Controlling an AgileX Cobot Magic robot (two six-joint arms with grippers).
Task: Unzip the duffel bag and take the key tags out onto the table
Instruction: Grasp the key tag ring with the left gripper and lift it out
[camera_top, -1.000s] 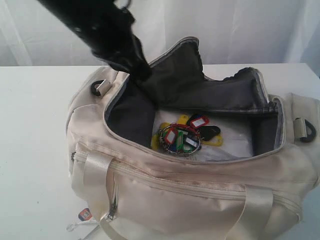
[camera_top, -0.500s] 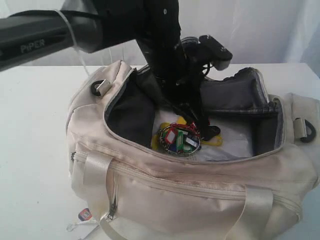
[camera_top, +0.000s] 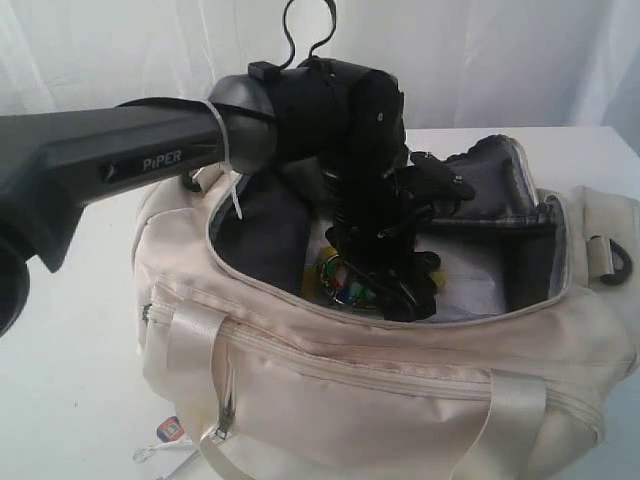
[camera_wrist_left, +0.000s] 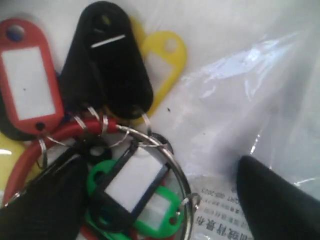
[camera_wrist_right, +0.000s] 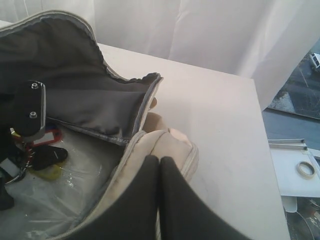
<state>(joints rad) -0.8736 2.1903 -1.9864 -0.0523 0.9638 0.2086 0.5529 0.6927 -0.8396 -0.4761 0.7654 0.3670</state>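
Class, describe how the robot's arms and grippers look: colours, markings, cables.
The left arm is a dark grey tube lettered PiPER in white, with a white cable tie and a black cable loop. The left gripper is black; the right gripper has smooth dark tapered fingers.

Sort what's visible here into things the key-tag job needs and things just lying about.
Job: duffel bag, unzipped; key tags inside it; table; left gripper, open over the tags; right gripper, shut at the bag's edge.
Lying about: red-and-blue paper tag on a string beside the bag; clear plastic under the tags; tape roll off the table.
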